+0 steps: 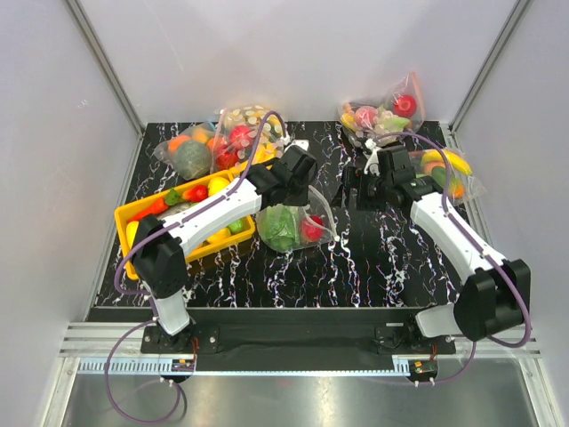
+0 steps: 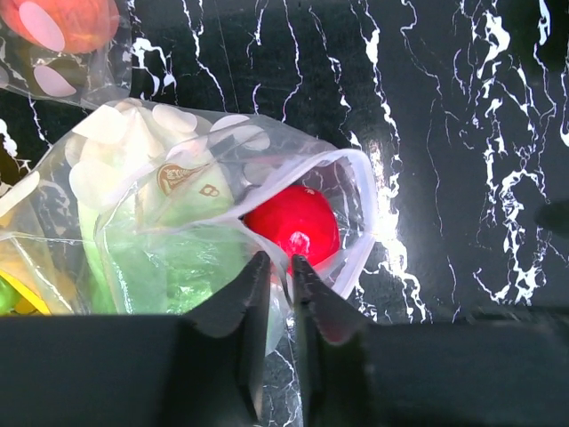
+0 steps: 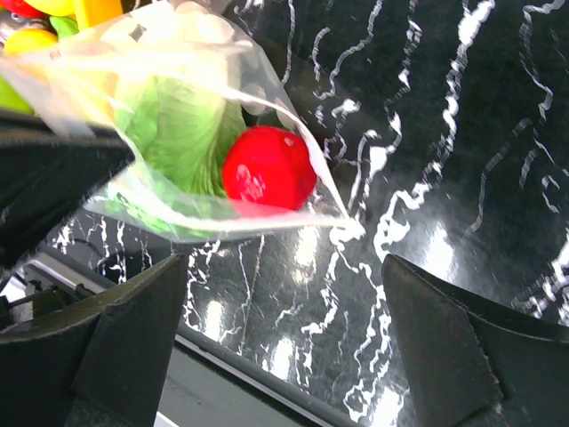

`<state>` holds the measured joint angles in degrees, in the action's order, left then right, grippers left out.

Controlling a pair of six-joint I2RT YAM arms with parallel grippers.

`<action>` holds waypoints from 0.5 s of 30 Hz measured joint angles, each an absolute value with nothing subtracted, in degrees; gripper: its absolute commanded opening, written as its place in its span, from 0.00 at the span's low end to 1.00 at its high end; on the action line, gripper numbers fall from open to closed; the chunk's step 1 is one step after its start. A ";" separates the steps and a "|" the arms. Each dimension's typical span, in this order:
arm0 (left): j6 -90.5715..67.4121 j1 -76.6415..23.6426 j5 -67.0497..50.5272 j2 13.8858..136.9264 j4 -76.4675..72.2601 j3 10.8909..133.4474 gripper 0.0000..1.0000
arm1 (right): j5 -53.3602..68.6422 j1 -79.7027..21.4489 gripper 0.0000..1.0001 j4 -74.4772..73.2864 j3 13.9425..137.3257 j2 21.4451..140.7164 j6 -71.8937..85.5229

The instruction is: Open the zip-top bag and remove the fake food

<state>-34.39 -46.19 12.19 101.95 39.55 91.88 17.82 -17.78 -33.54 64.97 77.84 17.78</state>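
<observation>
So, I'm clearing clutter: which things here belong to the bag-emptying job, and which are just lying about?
Job: dotted bag, lettuce, red fruit, left claw pinching the bag, open right claw.
Lying about: yellow bin, two bags back left, two bags back right.

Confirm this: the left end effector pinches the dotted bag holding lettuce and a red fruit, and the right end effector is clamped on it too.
Wrong on the right end effector: the right wrist view shows it open, apart from the zip-top bag. The rest stands: the left end effector pinches the bag, lettuce and red fruit inside.
</observation>
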 measured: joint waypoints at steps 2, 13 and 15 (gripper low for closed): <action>-34.46 -46.19 11.90 101.95 39.79 91.88 0.11 | 18.76 -17.78 0.90 -32.91 66.02 79.68 17.69; -34.35 -46.17 10.83 101.78 40.01 91.18 0.00 | 23.14 -18.52 0.69 -30.87 69.34 84.62 18.33; -34.33 -46.17 10.66 101.58 39.64 90.61 0.00 | 23.18 -19.64 0.69 -30.92 69.43 85.43 18.41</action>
